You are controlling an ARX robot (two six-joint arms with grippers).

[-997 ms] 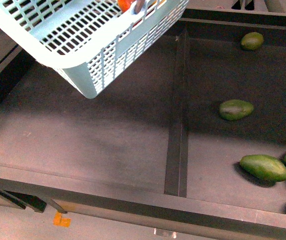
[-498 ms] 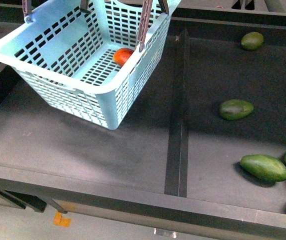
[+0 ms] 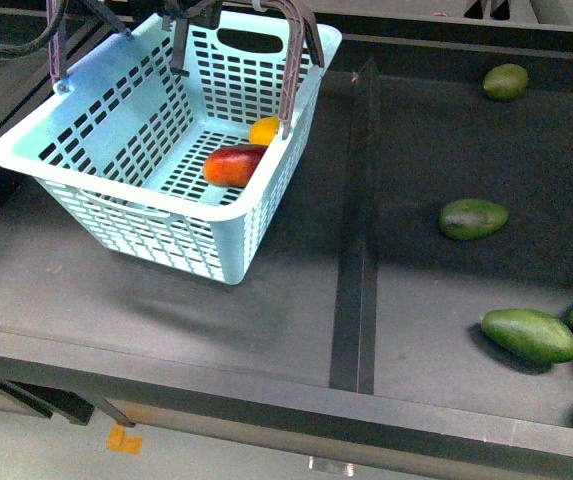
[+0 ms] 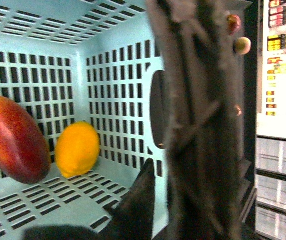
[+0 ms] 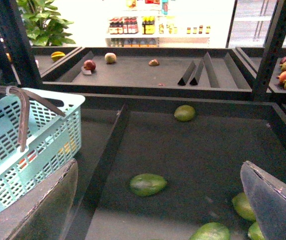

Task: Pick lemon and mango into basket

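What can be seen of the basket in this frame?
The basket is light aqua plastic with slotted walls and floor and an oval grip cutout in one end wall. Its two brown handles stand raised, and it sits tilted over the left compartment of the dark tray. Inside lie the mango and the lemon, close together near a corner. The left gripper at the handles is not clearly visible.

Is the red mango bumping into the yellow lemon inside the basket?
Cannot tell. In the left wrist view the mango lies beside the lemon; in the front view they sit close in the basket, neither showing contact plainly.
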